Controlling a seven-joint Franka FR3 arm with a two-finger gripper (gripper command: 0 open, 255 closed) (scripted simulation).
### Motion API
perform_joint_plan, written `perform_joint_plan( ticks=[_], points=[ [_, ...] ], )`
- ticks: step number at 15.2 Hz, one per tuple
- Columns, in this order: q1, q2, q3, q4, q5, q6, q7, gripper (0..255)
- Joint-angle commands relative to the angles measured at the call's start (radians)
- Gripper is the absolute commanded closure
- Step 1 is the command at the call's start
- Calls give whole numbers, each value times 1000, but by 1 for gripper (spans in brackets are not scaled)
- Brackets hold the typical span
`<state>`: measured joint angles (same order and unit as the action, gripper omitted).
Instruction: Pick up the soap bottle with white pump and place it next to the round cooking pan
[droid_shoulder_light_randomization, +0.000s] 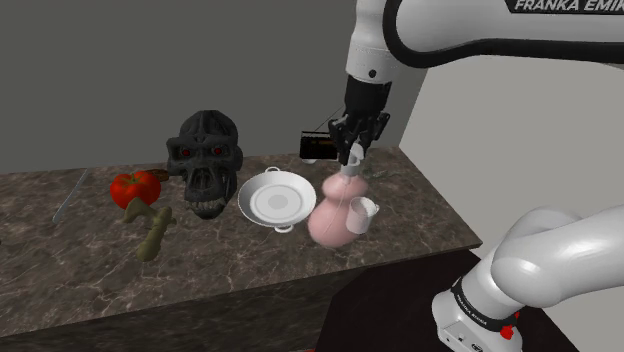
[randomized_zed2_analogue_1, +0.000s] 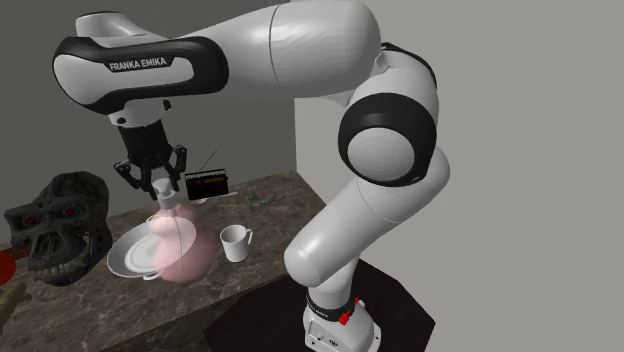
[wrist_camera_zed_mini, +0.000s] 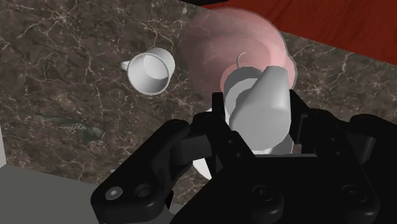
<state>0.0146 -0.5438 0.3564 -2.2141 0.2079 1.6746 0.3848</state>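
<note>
The soap bottle (droid_shoulder_light_randomization: 333, 218) (randomized_zed2_analogue_1: 180, 250) (wrist_camera_zed_mini: 219, 48) is a round pale pink flask with a white pump (wrist_camera_zed_mini: 264, 102) on top. My black gripper (droid_shoulder_light_randomization: 355, 150) (randomized_zed2_analogue_1: 163, 188) (wrist_camera_zed_mini: 259, 111) comes down from above and is shut on the pump, its fingers (wrist_camera_zed_mini: 219, 124) clasping the pump head. The bottle stands upright low over the dark marbled counter, close beside the round white cooking pan (droid_shoulder_light_randomization: 250, 205) (randomized_zed2_analogue_1: 118, 262), on the side toward the counter's end. Whether its base touches the counter I cannot tell.
A white mug (droid_shoulder_light_randomization: 362, 212) (randomized_zed2_analogue_1: 235, 242) (wrist_camera_zed_mini: 151, 70) sits just beyond the bottle, toward the counter's end. A dark skull (droid_shoulder_light_randomization: 205, 160) (randomized_zed2_analogue_1: 65, 225), a red tomato (droid_shoulder_light_randomization: 135, 187) and an olive figure (droid_shoulder_light_randomization: 152, 230) lie past the pan. A small black box (droid_shoulder_light_randomization: 318, 147) (randomized_zed2_analogue_1: 208, 184) stands at the wall.
</note>
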Motion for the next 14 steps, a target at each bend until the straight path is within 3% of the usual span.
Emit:
perform_joint_plan(
  ticks=[1, 14],
  points=[
    [2, -1, 5, -27, 3, 28, 0, 255],
    [10, 9, 32, -193, 23, 204, -9, 255]
  ],
)
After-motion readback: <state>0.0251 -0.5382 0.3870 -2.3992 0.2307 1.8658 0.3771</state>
